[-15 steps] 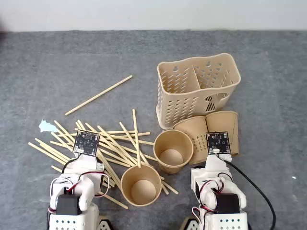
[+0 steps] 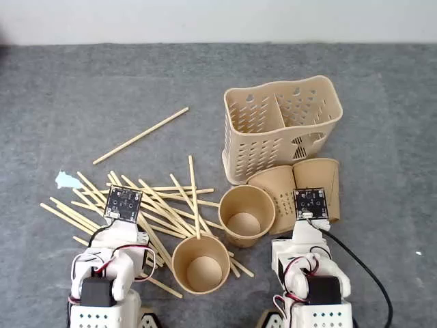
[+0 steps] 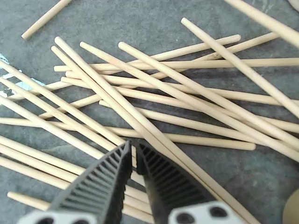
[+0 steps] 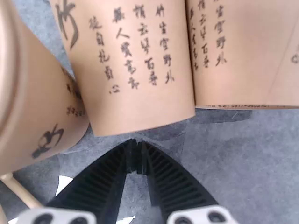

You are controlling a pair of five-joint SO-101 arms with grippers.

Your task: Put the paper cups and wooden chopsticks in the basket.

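Worktop (image 2: 68, 89): grey felt, pale wall behind.
Basket (image 2: 259, 147): upright at back, right of centre, two compartments.
Cups (image 2: 246, 214): four, all outside basket; two on their sides just beside its near wall, two upright nearer the arms.
Chopsticks (image 2: 157, 198): loose heap on left; one stick (image 2: 141, 135) lies apart, farther back.
Left claw (image 3: 133, 148): closed, empty, over heap.
Right claw (image 4: 134, 154): closed, empty, just short of a lying cup.

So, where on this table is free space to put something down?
Free: the mat beyond the lone chopstick, left of the basket; also right of the basket and lying cups. Crowded: the chopstick pile and upright cups.
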